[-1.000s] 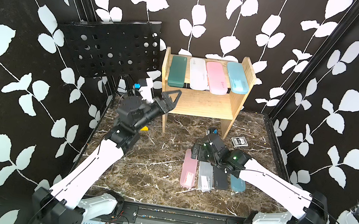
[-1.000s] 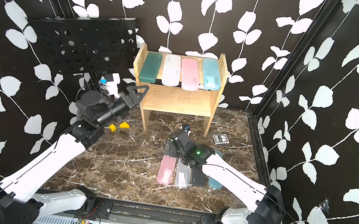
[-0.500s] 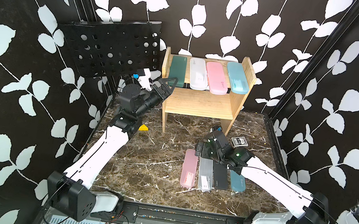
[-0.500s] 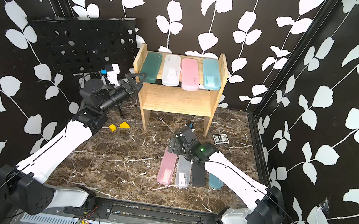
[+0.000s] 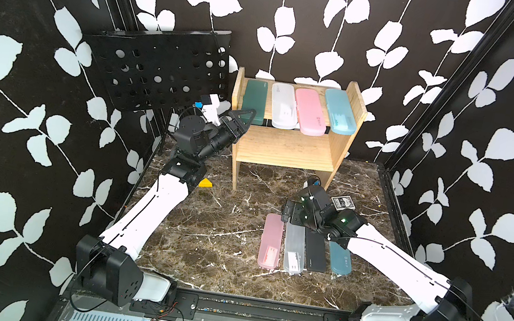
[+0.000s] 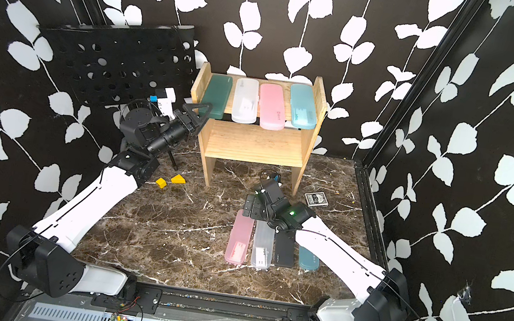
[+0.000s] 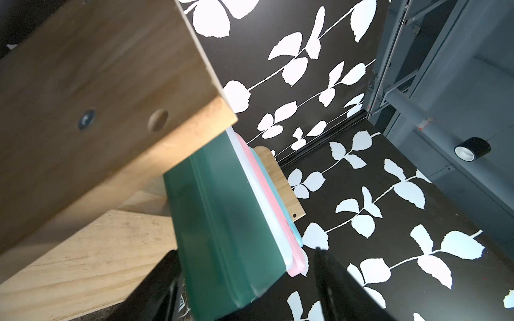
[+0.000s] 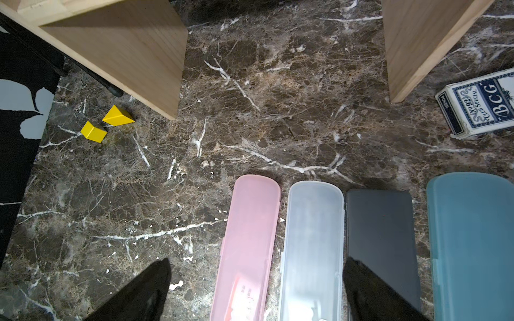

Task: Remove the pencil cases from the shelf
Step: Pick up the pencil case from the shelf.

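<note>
Green plastic: dark green pencil case (image 5: 253,101) lay flat on top tier of shelf (image 5: 284,148), tight to shelf's side panel (image 5: 236,97) on the left arm's side, front end overhanging the tier edge.
Neighbours: frosted clear case (image 5: 284,105) just beside it on the same tier; pink and light blue ones beyond, toward shelf's other panel.
Left gripper: left gripper (image 7: 246,250) sat at shelf's front corner, fingers spread either side of the overhanging end; one at the case, the other apart from it, so no pinch.
Right gripper: right gripper (image 8: 256,261) empty, fingers spread, low over the row of four cases on the marble in front of shelf.
Do it well: likely needs a deeper bite on smooth plastic, full squeeze before pulling, then a straight draw away from shelf.
Risk: probably dragging the clear case, or knocking the panel.
</note>
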